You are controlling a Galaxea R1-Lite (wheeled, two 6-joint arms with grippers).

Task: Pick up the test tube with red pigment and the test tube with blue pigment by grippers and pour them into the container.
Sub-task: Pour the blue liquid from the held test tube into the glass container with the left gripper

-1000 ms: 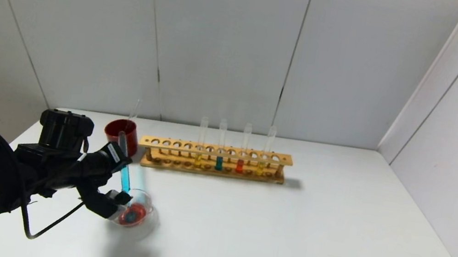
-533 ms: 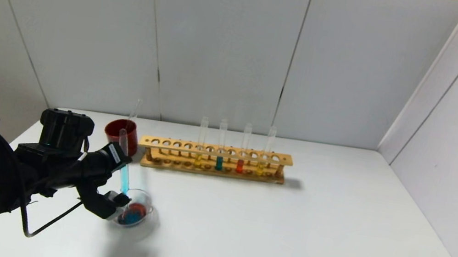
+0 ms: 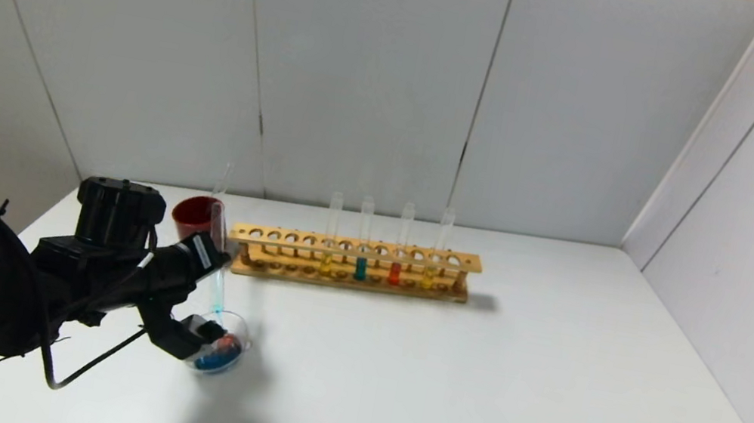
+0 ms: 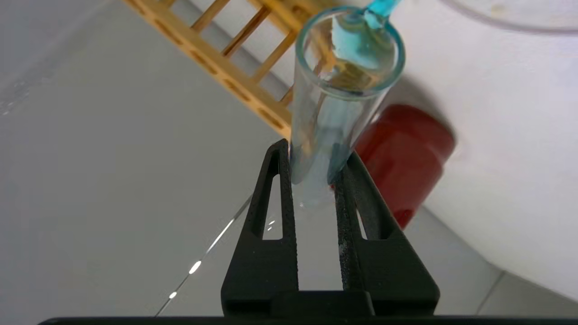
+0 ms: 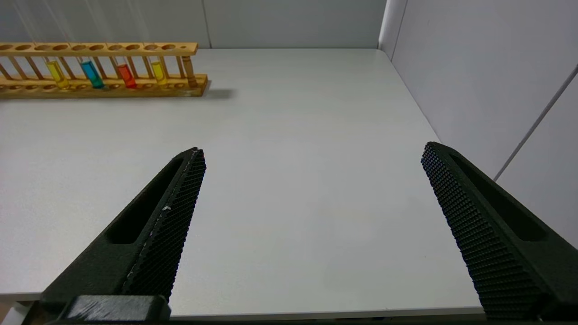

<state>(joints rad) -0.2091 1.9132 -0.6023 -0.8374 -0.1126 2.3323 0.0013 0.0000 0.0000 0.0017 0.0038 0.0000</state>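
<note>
My left gripper is shut on the test tube with blue pigment, holding it tilted with its mouth down over the container. The tube is almost drained; a thin blue streak remains near its mouth. In the left wrist view the fingers clamp the tube, and blue liquid sits at its open rim. The glass dish holds red and blue liquid side by side. My right gripper is open and empty above bare table, out of the head view.
A dark red cup with an empty clear tube stands behind the dish. The wooden rack holds two yellow tubes, a teal tube and a red-liquid tube. Walls close the back and right.
The left gripper has tipped the tube steeper and shifted slightly right. The blue column in the tube has run down into the dish, where more blue now lies beside the red.
</note>
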